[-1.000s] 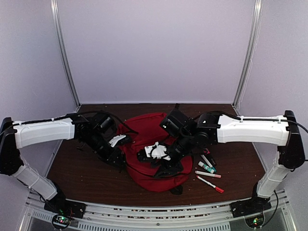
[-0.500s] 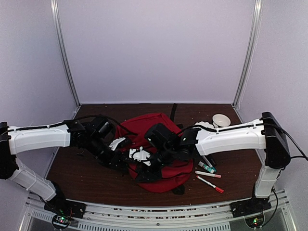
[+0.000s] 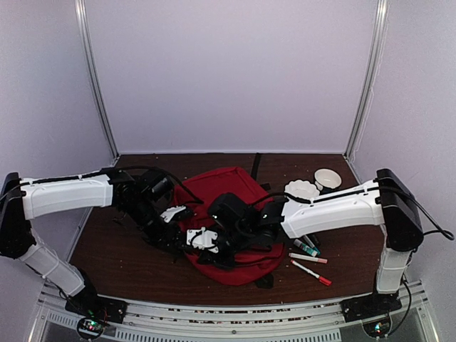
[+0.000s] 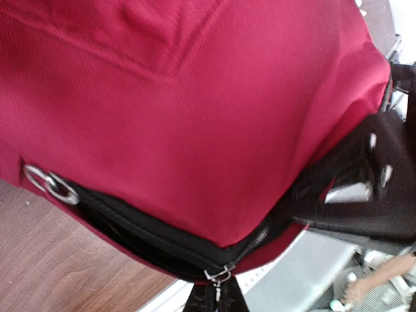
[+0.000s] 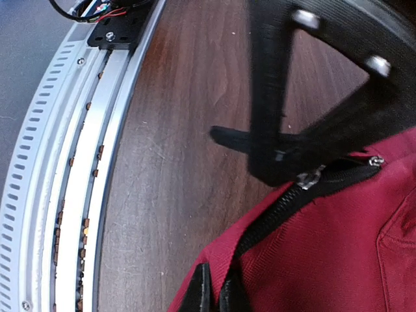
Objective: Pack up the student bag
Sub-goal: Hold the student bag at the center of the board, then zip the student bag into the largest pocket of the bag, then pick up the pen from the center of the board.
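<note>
Markers [image 3: 308,258] lie unpacked on counter [image 3: 107,242] beside bag [image 3: 228,185]; packing seems barely begun. Left jaws clenched on zip pull [image 4: 218,276], right jaws clenched on bag edge.

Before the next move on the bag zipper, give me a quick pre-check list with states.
1. Left gripper shut on the zipper pull: ok.
2. Right gripper pinching the student bag edge by the zipper: ok, looks clamped on fabric.
3. Opening wide enough for loading: cannot tell; only a dark slit shows along the zipper, and the arms cover it from above.
4. Clearance between grippers: not ok; both crowd the bag's near-left corner, close together.
5. Markers packed: not ok; they lie on the table right of the bag.
</note>
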